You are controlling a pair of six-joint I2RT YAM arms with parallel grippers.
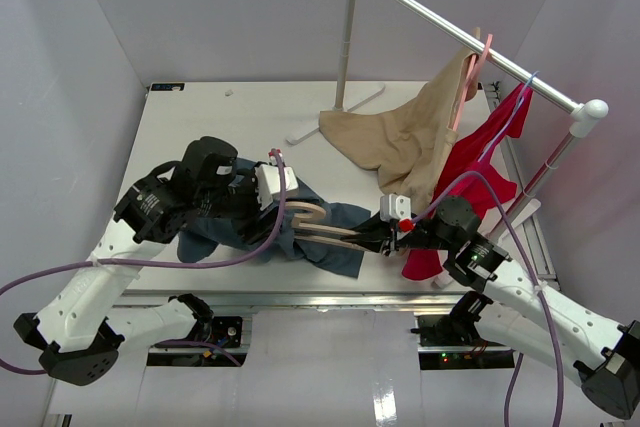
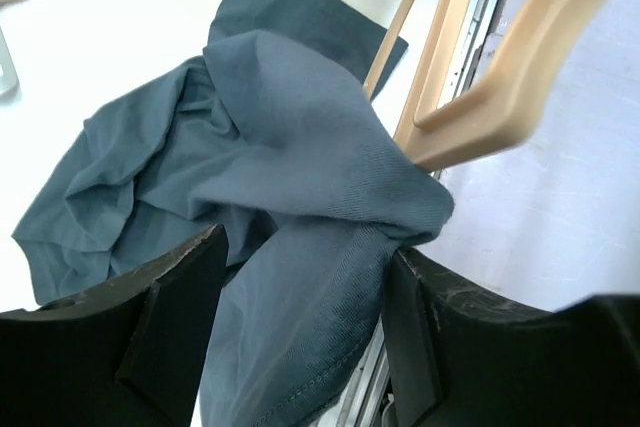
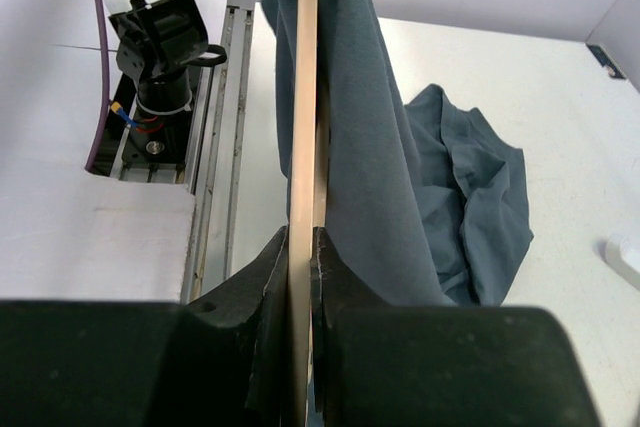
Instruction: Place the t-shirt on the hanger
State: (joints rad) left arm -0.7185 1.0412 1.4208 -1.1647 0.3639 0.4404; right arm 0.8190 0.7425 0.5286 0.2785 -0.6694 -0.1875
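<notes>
Slate-blue t-shirt (image 1: 340, 252) bunched on table (image 1: 200, 117) by near edge, part draped over hanger (image 1: 310, 214) arm. Right gripper (image 3: 300, 242) pinching hanger, fingers pressed tight. Left gripper (image 2: 305, 247) fingers (image 2: 170, 287) spread, fabric hanging loose between.

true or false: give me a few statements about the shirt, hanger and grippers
1. The right gripper is shut on the pale beige wooden hanger. True.
2. The tan beige garment hangs from the metal rail on a pink hanger. True.
3. The dark slate-blue fabric t-shirt hangs from that rail. False: it lies on the white table, partly draped over the hanger.
4. The left gripper is shut tight. False: its jaws stand apart, t-shirt cloth between them.
</notes>
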